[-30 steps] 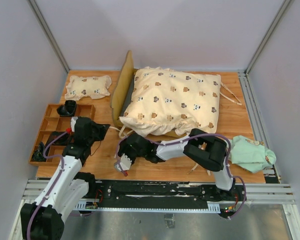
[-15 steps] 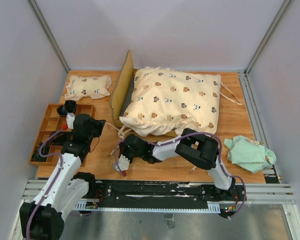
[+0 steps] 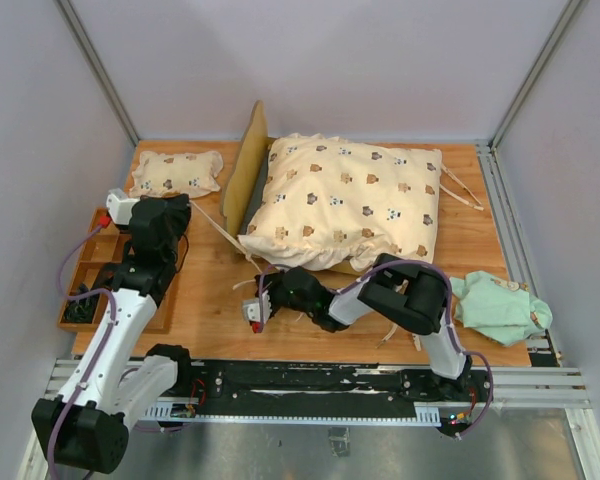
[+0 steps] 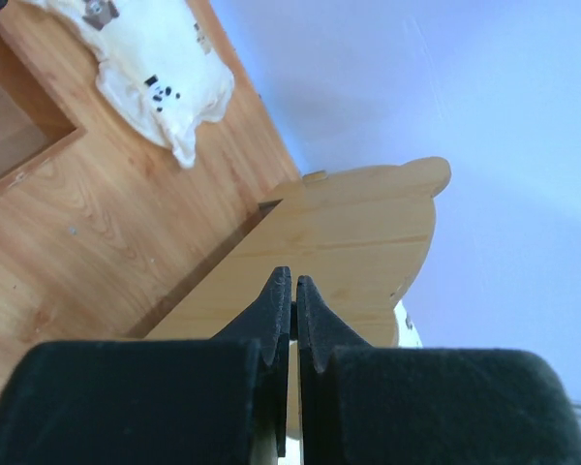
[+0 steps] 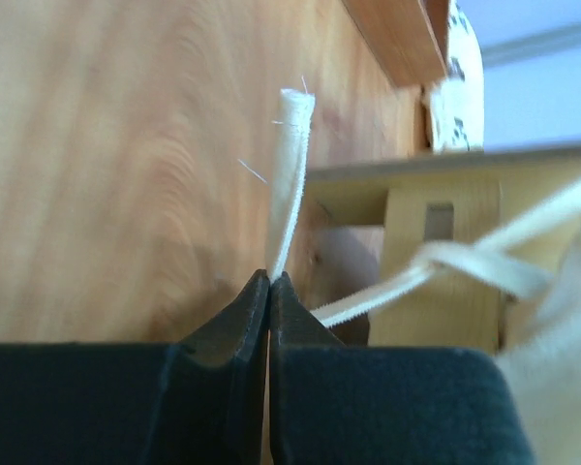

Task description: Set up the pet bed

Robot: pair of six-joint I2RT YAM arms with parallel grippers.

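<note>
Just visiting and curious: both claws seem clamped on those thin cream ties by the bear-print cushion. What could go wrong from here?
1. The right claw pinches its tie close to the frayed end, so the tie could slip free.
2. The left claw seems to hold a second tie, stretched to the corner of the cushion. More pull might drag the cushion askew on the pet bed.

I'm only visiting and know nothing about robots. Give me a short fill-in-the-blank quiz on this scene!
The left gripper and the right gripper are each ___ on a cream tie.
The crumpled cloth near the right arm is pale ___.
The wooden tray lies on the ___ side of the table.
Missing words: shut; green; left.
</note>
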